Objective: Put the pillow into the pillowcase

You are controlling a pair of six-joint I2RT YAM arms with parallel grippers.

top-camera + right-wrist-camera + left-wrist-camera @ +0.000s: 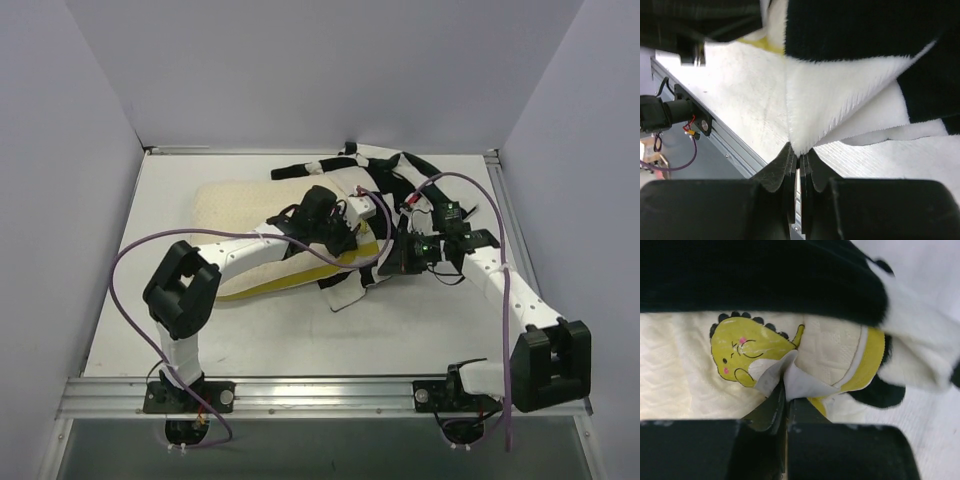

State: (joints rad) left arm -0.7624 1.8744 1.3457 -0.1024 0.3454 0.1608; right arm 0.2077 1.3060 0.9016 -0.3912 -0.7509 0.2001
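The pillow (235,205) lies on the table (300,340), its right end partly under the checkered pillowcase (347,288) and its left part bare. The left gripper (785,399) is clenched on the white tag (802,384) at the pillow's yellow-edged corner, beside the dinosaur logo (747,352). Right of the pillow, the right gripper (799,159) pinches a white corner of the pillowcase.
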